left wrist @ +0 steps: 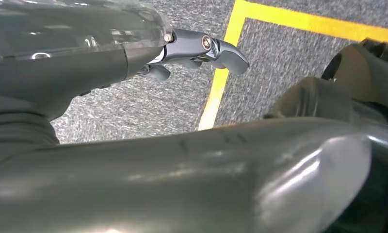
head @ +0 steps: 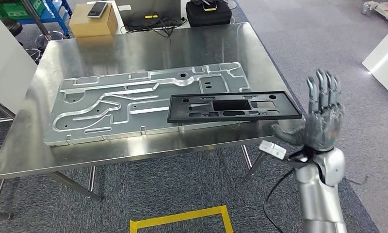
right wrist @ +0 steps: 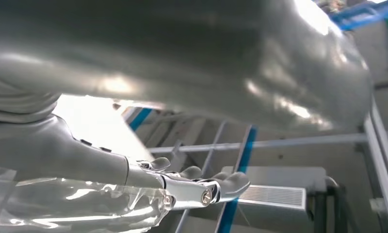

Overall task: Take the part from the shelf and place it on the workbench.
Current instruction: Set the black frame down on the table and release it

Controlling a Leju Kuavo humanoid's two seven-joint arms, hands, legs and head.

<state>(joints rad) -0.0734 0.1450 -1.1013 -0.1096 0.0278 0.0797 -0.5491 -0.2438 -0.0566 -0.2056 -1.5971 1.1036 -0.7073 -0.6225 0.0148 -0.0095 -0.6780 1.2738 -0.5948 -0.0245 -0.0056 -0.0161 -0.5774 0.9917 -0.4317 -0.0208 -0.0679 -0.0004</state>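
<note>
The black frame (head: 234, 108) lies flat in the middle of the picture, on the big metal plate (head: 134, 104) on the shiny surface (head: 148, 48). The right hand (head: 322, 120) is just beside it at the right, fingers (head: 323, 90) spread wide, holding nothing. It should pull away slowly so it does not bump the frame; I cannot tell how the left hand (left wrist: 202, 51) is set.

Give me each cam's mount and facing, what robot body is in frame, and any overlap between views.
Head view: high on the body, looking forward and down at the steel workbench with the black part on a grey metal panel; right hand raised, holding nothing.
Left wrist view: behind the left hand, facing the grey carpet and yellow tape.
Right wrist view: behind the right hand, fingers apart, facing the blue-beamed ceiling.
Shared: head and left wrist views both show yellow floor tape.
</note>
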